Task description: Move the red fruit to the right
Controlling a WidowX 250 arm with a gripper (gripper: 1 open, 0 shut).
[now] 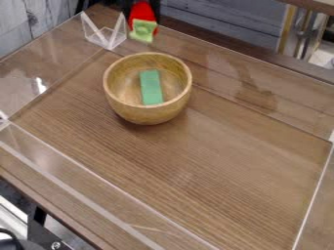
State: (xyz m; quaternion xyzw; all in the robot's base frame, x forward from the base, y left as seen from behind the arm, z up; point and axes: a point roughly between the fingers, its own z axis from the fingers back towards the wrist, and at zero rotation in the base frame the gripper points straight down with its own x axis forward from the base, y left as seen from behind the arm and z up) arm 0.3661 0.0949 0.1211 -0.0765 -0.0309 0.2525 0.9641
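The red fruit [141, 20] hangs at the top edge of the camera view, its light green cap [143, 33] pointing down, above the table behind the wooden bowl. My gripper [141, 8] is shut on it from above. Only the lowest part of the fingers shows; the rest is cut off by the frame.
The wooden bowl [120, 104] stands left of centre on the wood-grain table, with a flat green block [152, 87] lying in it. Clear plastic walls [102, 35] ring the table top. A table leg [298, 34] stands at the back right.
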